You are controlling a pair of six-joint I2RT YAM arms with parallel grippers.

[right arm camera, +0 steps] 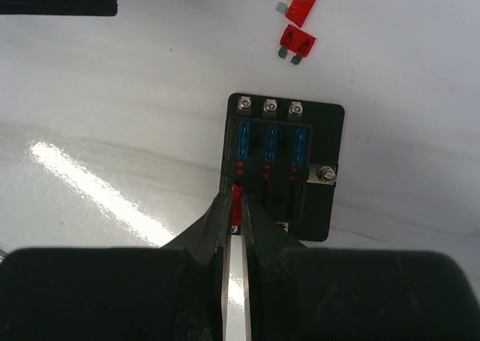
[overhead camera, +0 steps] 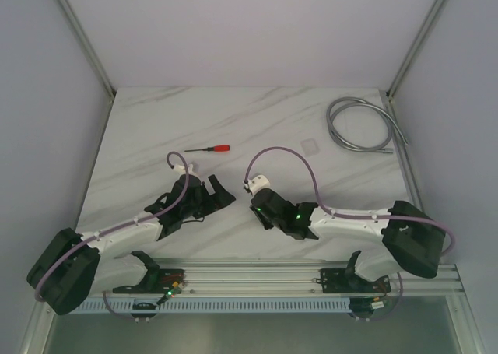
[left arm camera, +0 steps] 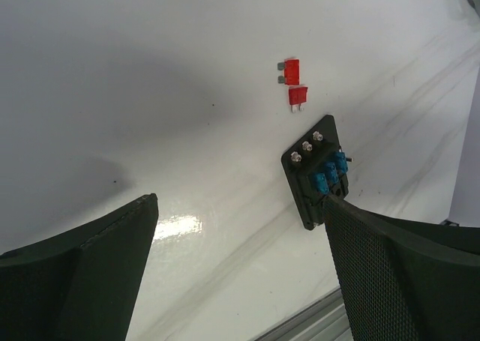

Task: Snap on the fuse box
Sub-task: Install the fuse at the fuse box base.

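The fuse box [right arm camera: 281,165] is a black square block lying flat on the white table, with three blue fuses in its upper row. It also shows in the left wrist view [left arm camera: 319,169]. My right gripper [right arm camera: 237,206] is shut on a red fuse [right arm camera: 237,198], held at the box's lower-left slot. My left gripper [left arm camera: 240,202] is open and empty just left of the box, its right finger [left arm camera: 397,273] next to the box's near edge. In the top view the right [overhead camera: 258,197] gripper hides the box.
Two loose red fuses [right arm camera: 298,26] lie just beyond the box. A small clear square lid [overhead camera: 310,145] lies at the back right. A red-handled screwdriver [overhead camera: 208,148] lies behind the left gripper. A coiled grey cable [overhead camera: 362,124] sits in the far right corner.
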